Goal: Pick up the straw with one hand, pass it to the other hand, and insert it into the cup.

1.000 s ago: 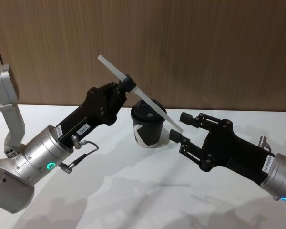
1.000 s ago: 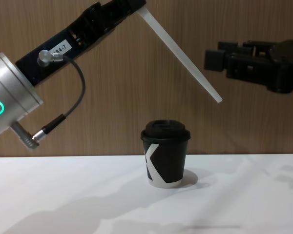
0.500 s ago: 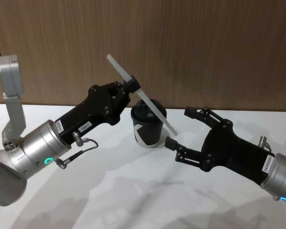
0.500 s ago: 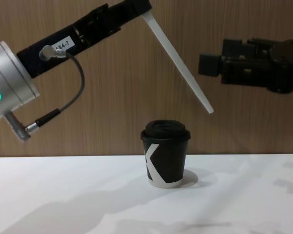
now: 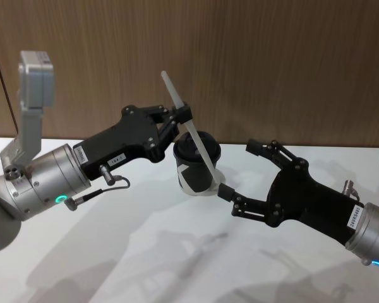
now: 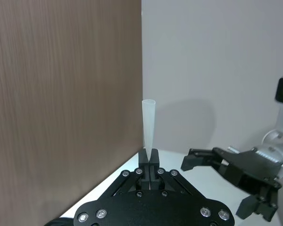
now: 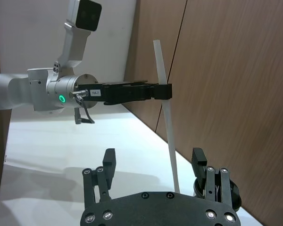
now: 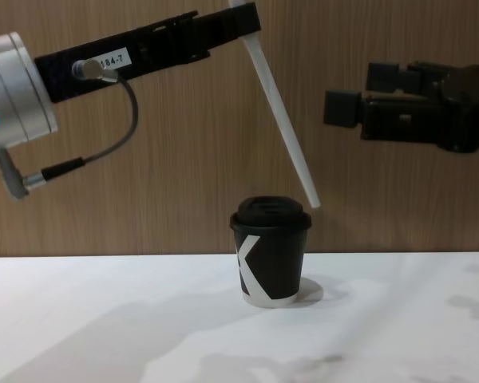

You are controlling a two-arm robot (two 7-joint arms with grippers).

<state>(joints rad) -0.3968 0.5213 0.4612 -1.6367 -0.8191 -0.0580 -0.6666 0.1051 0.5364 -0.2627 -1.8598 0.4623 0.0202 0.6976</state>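
Left gripper [image 5: 184,117]: you have it clamped on the straw near its upper end, raised above the cup.
Straw [image 5: 199,142]: tilted, lower tip just above the lid's right edge, not inside.
Cup [image 5: 189,172]: upright on the table [image 5: 145,252].
Right gripper [image 5: 240,169]: fingers spread apart, empty, to your cup's right.

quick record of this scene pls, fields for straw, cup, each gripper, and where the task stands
straw: tilted, gripped near its upper end, lower tip close to the lid's edge in the chest view, not inserted
cup: upright on the table, lid on
left gripper: shut on the straw, raised above the cup
right gripper: open, beside the cup, holding nothing
task: straw held over the cup, insertion not yet done
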